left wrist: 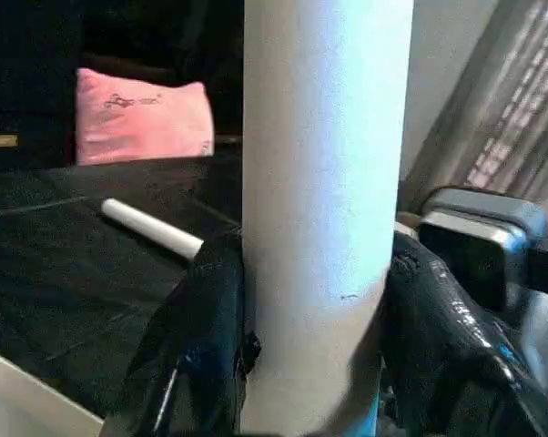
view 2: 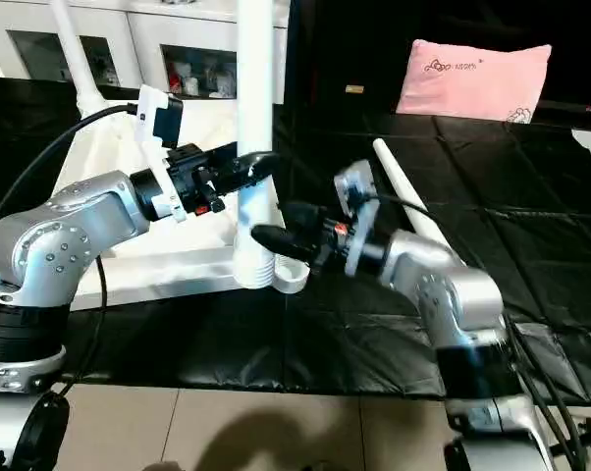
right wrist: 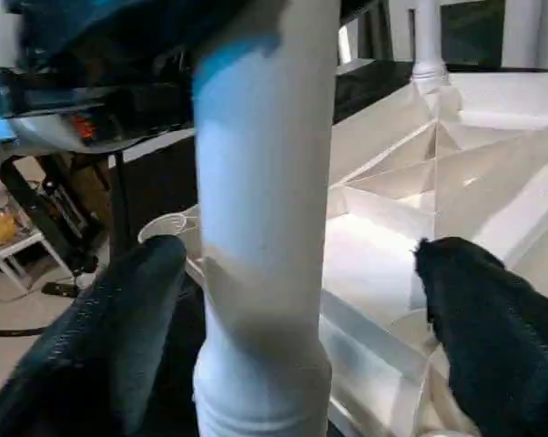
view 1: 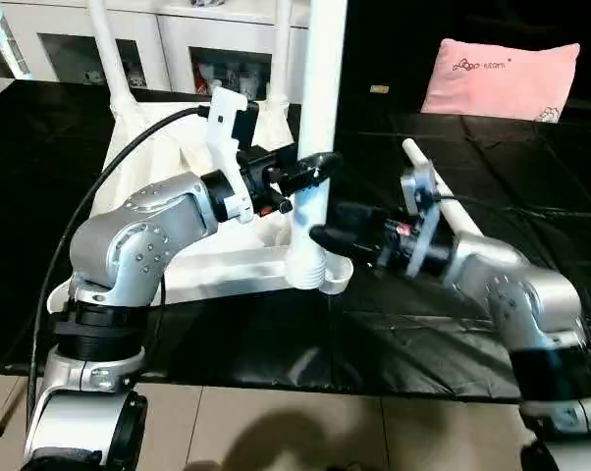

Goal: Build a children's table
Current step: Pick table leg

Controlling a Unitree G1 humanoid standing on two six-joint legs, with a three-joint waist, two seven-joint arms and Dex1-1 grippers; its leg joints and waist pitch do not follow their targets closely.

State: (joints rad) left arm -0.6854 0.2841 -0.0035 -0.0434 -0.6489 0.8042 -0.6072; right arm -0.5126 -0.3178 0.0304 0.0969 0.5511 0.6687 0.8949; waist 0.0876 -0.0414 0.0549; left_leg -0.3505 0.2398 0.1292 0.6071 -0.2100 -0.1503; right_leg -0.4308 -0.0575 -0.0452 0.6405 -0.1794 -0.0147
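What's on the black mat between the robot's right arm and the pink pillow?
A loose white table leg lies there on the black mat, between the right arm and the pink pillow. The right eye view shows it best.

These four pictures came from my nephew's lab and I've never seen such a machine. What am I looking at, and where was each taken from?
It is a humanoid robot with two silver arms building a white plastic children's table. The two wide pictures come from cameras on its head, looking down; the two close ones come from cameras on its wrists.

The white ribbed tabletop lies upside down on a black sheet. A white round tube leg is held upright beside the near corner socket. The left gripper is closed around that leg. The right gripper sits lower, fingers spread on either side without touching.

Another white tube leg lies on the sheet, and a pink pillow rests behind.
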